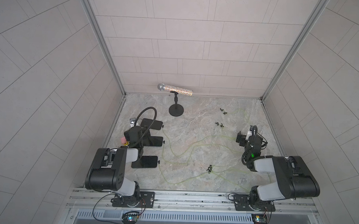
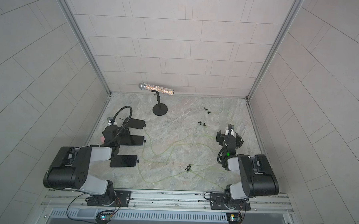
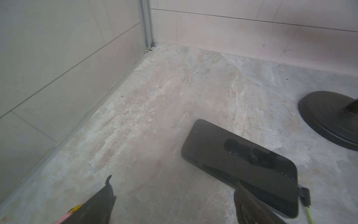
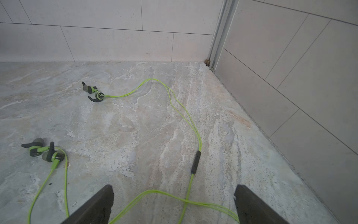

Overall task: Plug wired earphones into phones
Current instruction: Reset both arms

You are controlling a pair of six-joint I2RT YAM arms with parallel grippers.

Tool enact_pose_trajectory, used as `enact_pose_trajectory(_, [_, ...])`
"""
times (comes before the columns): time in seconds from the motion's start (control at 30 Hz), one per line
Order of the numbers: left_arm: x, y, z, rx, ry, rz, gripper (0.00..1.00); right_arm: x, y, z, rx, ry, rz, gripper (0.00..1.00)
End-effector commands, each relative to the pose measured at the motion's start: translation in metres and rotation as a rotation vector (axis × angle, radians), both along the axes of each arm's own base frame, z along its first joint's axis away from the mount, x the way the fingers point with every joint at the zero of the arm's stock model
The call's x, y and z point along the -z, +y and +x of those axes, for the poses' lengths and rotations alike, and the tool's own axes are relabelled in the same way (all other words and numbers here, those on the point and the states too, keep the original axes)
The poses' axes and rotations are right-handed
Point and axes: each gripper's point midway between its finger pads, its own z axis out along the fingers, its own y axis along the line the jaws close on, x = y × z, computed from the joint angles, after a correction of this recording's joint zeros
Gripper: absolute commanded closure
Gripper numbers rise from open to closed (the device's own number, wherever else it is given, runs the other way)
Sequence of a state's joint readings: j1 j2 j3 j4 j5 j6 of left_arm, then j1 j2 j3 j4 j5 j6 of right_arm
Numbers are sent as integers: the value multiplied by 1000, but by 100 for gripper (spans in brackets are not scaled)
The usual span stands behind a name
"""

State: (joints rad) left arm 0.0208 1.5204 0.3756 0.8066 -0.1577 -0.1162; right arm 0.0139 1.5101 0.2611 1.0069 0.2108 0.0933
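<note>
Three black phones lie in a column on the left in both top views: far, middle, near. A small black plug sits at the right end of each. Yellow-green earphone cables run from there across the floor to earbud pairs. My left gripper hovers open over bare floor, with the far phone and its plug beside one finger. My right gripper is open above crossing cables, near an inline remote and earbuds.
A glittery microphone rests on a black stand with a round base at the back, just beyond the far phone. Tiled walls close in the left, back and right. A metal rail runs along the front.
</note>
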Motion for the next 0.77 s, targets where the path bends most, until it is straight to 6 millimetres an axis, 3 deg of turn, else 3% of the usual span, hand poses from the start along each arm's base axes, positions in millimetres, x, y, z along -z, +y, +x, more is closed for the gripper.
enact_pose_trajectory(0.0, [-11,-23,17,157,-99,16,0,-15,5,13,-35,-108,-4,0])
enact_pose_trajectory(0.13, [-5,-21,18,139,-7,30,0,-5,8,24,-40,27,-19,0])
enact_pose_trajectory(0.73, [-7,-22,18,132,-47,50,0,-5,25,29,-110,27,-66,0])
